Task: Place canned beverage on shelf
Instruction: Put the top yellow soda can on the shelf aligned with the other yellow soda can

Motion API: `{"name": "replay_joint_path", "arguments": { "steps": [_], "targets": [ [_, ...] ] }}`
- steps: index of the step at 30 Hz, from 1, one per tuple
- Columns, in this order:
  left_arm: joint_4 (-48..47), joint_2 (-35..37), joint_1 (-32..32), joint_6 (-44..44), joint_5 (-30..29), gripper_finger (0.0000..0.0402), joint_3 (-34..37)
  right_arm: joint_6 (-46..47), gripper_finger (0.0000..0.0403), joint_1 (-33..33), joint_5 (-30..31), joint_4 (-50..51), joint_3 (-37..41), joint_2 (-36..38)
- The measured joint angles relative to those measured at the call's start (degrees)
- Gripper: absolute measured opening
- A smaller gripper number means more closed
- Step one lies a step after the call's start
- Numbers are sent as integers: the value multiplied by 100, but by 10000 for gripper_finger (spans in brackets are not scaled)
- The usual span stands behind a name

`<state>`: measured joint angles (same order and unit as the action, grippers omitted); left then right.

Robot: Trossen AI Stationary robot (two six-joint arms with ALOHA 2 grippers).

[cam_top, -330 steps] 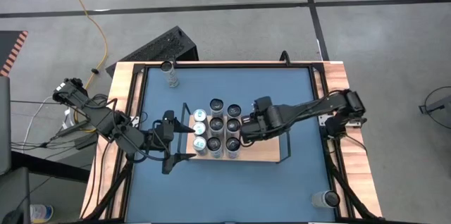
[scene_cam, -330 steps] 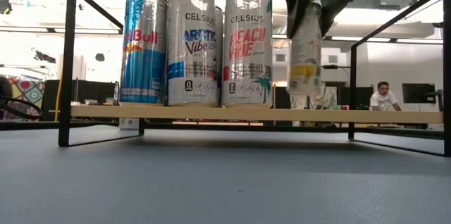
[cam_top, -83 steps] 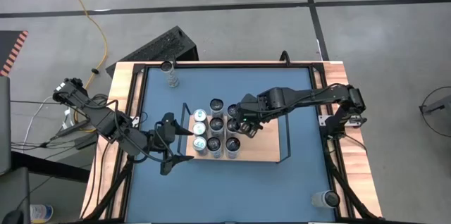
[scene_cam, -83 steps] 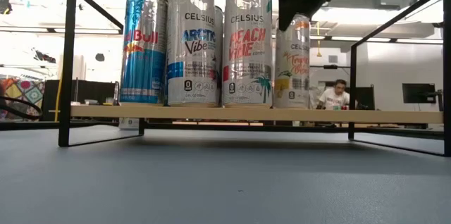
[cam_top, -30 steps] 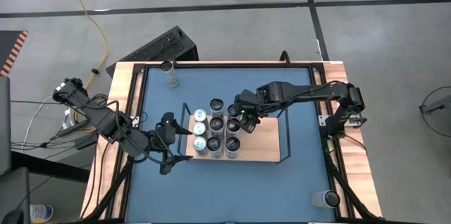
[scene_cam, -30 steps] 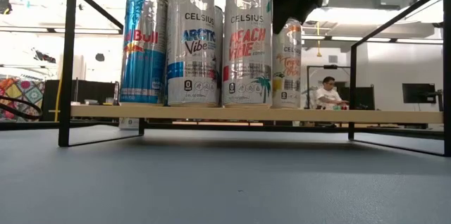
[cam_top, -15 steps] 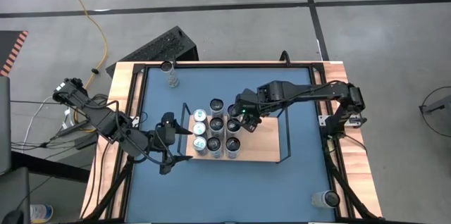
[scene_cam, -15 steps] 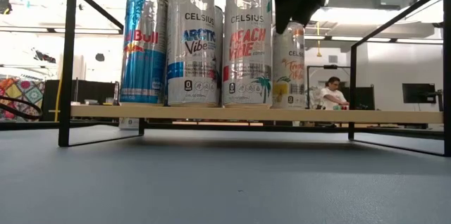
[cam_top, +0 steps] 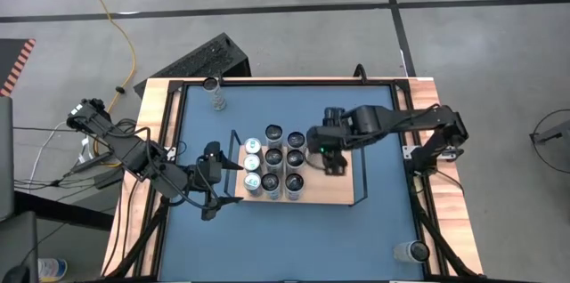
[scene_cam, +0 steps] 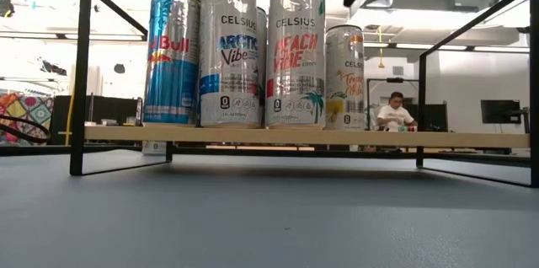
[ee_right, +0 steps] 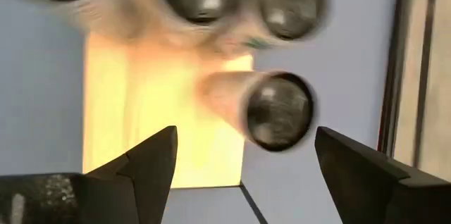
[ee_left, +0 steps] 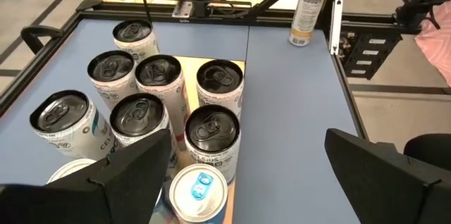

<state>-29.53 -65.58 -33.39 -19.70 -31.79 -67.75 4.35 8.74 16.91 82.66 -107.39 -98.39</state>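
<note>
The shelf, a light-wood board in a black wire frame, stands mid-table and carries several upright cans grouped at its left end. The can at the cluster's far right corner stands on the board by its base, and also shows in the low view and the right wrist view. My right gripper hovers open above the board just right of that can, touching nothing. My left gripper waits open left of the shelf, its fingers wide apart in its wrist view.
A lone can stands at the table's far left and another at its near right corner. The right third of the board is bare. Black end rails rise at each end of the shelf. A person sits in the room beyond.
My right gripper has let go of the can at the cluster's far right, risen above it and rolled at the wrist. The can, slightly tilted under the fingers a second ago, now stands upright on the board.
</note>
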Motion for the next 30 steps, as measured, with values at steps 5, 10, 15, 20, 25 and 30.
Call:
{"name": "replay_joint_path", "arguments": {
  "steps": [5, 10, 15, 20, 25, 30],
  "targets": [
    [-145, 0, -2, -28, 73, 361, 0, -698, 318, 146, 110, -99, 6, -11],
    [-147, 0, -2, 6, 67, 361, 0, -796, 317, -92, 151, 1, 8, -8],
    [-41, 90, 67, 581, -211, 361, -114, -724, 317, -178, 131, 78, 12, 316],
    [-884, 310, 792, 657, -77, 361, -892, -124, 317, -145, 138, 86, 10, 795],
    [-2045, 332, 1994, 908, 27, 361, -1542, 435, 317, 86, 420, 87, 10, 1207],
    [-2701, 337, 3760, 978, 737, 361, -1772, 686, 317, 358, 621, 95, 10, 1416]
  ]
}}
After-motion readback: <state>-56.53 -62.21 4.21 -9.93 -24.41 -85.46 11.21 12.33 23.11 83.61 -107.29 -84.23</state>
